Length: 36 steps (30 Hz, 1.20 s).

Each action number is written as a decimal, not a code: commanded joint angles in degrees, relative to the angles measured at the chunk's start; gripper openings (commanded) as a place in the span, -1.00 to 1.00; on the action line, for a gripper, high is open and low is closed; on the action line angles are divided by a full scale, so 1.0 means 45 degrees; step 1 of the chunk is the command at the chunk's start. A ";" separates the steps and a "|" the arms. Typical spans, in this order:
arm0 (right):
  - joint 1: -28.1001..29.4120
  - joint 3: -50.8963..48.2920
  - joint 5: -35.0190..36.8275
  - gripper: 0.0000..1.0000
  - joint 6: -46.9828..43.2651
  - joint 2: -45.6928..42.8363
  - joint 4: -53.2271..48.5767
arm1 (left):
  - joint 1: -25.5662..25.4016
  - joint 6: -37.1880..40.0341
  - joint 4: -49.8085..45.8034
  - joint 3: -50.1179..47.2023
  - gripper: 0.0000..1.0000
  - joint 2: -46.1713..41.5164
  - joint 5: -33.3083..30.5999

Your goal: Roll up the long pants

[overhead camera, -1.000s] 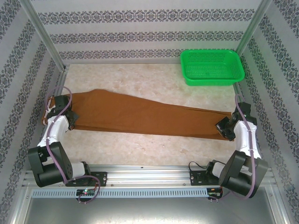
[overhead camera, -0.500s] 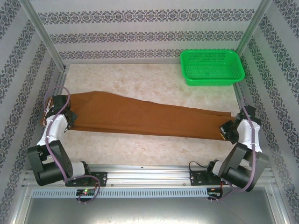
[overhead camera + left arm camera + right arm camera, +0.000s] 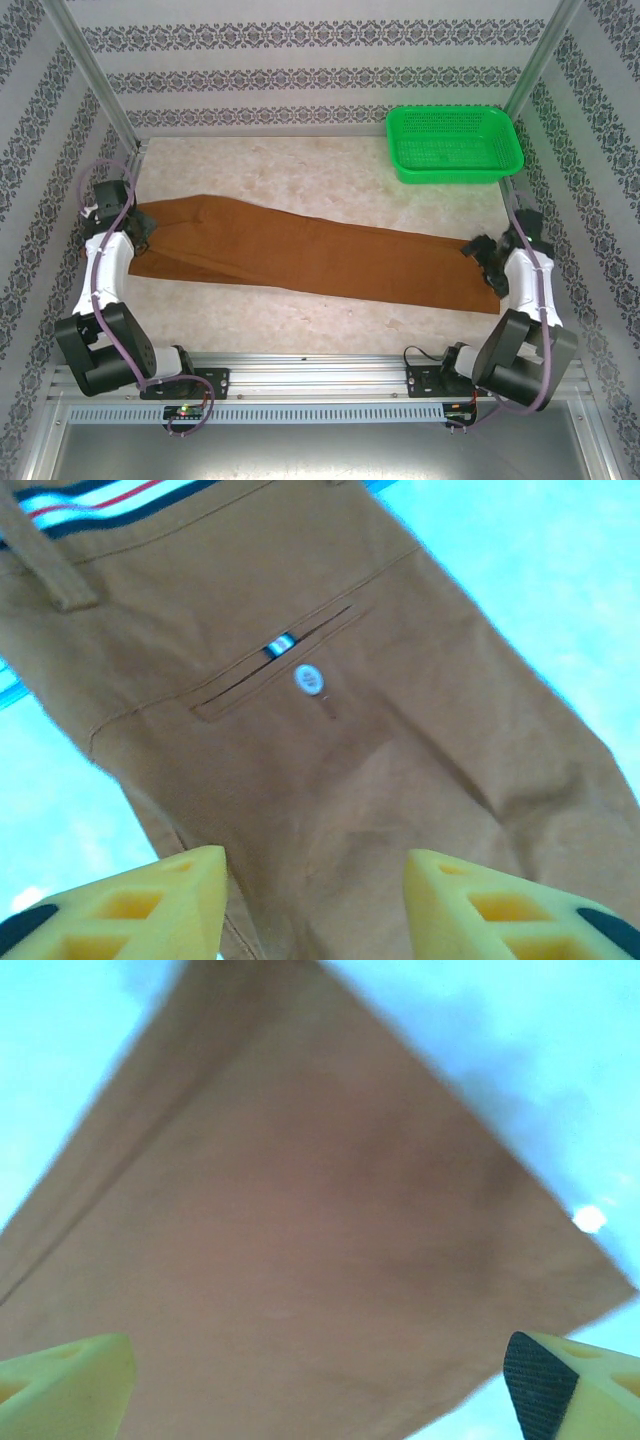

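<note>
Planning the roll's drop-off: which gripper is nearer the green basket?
Right. The right gripper is over the long pants' hem, on the green basket's near side; the left gripper is across the table at the waist.

Materials and surface finish.
Rust-brown long pants (image 3: 300, 250): matt, finely woven cloth with a glossy pale button (image 3: 310, 679); green mesh basket (image 3: 450, 175): shiny moulded plastic; pale marbled desk (image 3: 300, 170): smooth, faintly sheened.

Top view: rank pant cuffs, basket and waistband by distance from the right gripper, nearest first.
From the right gripper:
1. Cuffs, right beside it, at the right edge.
2. Basket, back right corner.
3. Waistband, far left.
</note>
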 commanded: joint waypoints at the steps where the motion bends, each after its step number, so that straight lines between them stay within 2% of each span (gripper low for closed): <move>1: 0.1400 0.0503 0.0669 0.91 -0.0015 0.0536 0.0195 | -0.0408 0.0455 -0.0092 0.0497 0.14 -0.0584 0.0172; 2: 0.1537 0.0424 0.0558 0.91 0.0056 0.0829 0.0372 | -0.0470 0.0507 -0.0247 0.0571 0.20 -0.0650 0.0129; 7: 0.1576 0.0356 -0.0305 0.90 0.0161 0.2663 0.0952 | -0.0652 0.0884 -0.0431 0.0059 0.19 -0.1114 0.0430; 8: 0.1619 0.0384 -0.0586 0.87 0.0142 0.2893 0.1061 | -0.0653 0.0874 -0.0424 -0.0156 0.15 -0.1268 0.0406; 9: 0.1653 0.0439 -0.0882 0.73 0.0132 0.3158 0.1159 | -0.0641 0.0828 -0.0387 -0.0405 0.13 -0.1385 0.0349; 10: 0.1687 0.0493 -0.1120 0.34 0.0106 0.3525 0.1286 | -0.0638 0.0803 -0.0347 -0.0599 0.11 -0.1426 0.0284; 11: 0.1674 0.0558 -0.1298 -0.29 0.0110 0.3842 0.1386 | -0.0637 0.0796 -0.0327 -0.0739 0.03 -0.1395 0.0243; 12: 0.1669 0.0672 -0.1288 -0.96 0.0233 0.4245 0.1377 | -0.0636 0.0754 -0.0353 -0.0787 -0.23 -0.1274 0.0088; 13: 0.1687 0.0754 -0.1379 -1.00 0.0325 0.4646 0.1462 | -0.0636 0.0630 -0.0400 -0.0789 -0.44 -0.1061 -0.0125; 15: 0.1662 0.1051 -0.1619 -1.00 0.0447 0.5502 0.1507 | -0.0637 0.0499 -0.0318 -0.0711 -0.52 -0.0558 -0.0179; 17: 0.1602 0.1635 -0.1784 -1.00 0.0502 0.6407 0.1424 | -0.0636 0.0436 0.0081 -0.0633 -0.39 0.0053 0.0265; 21: 0.1606 0.3290 -0.2119 -1.00 0.0965 0.7951 0.0855 | -0.0656 0.0328 0.0671 -0.0457 -0.33 0.1523 0.1143; 26: 0.1635 0.5356 -0.0931 -1.00 0.1225 0.8789 -0.0050 | -0.0675 0.0555 0.0947 -0.0416 -0.28 0.2916 0.1691; 32: 0.1291 0.6694 -0.0457 -1.00 0.1335 0.9465 -0.0437 | -0.0434 0.0448 -0.0042 0.0338 -0.27 0.5253 0.0041; 36: 0.1282 0.6601 -0.0559 -1.00 0.1333 0.9407 -0.0342 | 0.0051 -0.0417 0.0415 0.0287 -0.37 0.5720 0.0215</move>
